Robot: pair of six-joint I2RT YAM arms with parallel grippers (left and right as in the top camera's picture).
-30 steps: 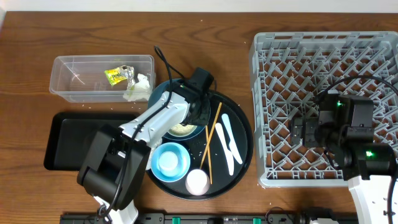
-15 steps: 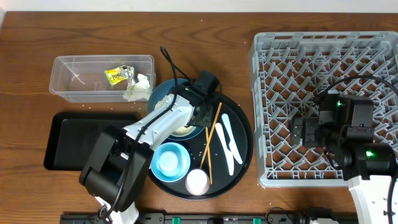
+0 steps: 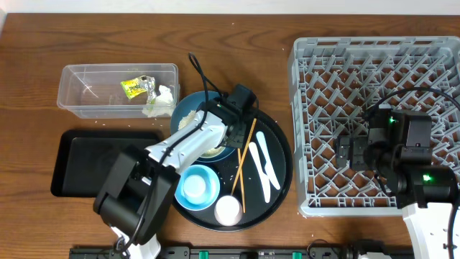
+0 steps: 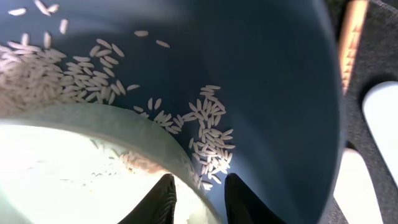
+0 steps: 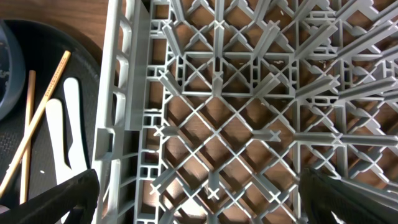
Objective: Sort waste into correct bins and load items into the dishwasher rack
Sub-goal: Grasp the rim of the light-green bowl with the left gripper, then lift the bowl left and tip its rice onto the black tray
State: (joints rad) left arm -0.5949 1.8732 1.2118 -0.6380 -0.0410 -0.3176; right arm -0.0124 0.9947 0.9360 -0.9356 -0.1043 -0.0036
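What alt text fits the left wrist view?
Close-up inside a blue dish scattered with rice, where the two black tips of the left tool straddle the rim of a pale-green bowl. A chopstick and white utensils show at the right edge.

The left arm (image 3: pixel 188 142) is stretched from the near edge of the overhead view up and to the right, with its white links angled at the elbow and its black wrist bent downward. The left pincer (image 4: pixel 200 200) is pointed down, its two dark fingers (image 4: pixel 163 200) set a narrow gap apart; whether anything is pressed between them cannot be told. The right arm (image 3: pixel 415 167) is held at the right side, wrist turned leftward. The right pincer (image 5: pixel 199 202) is spread wide, its tips seen only at the lower corners of the wrist view.
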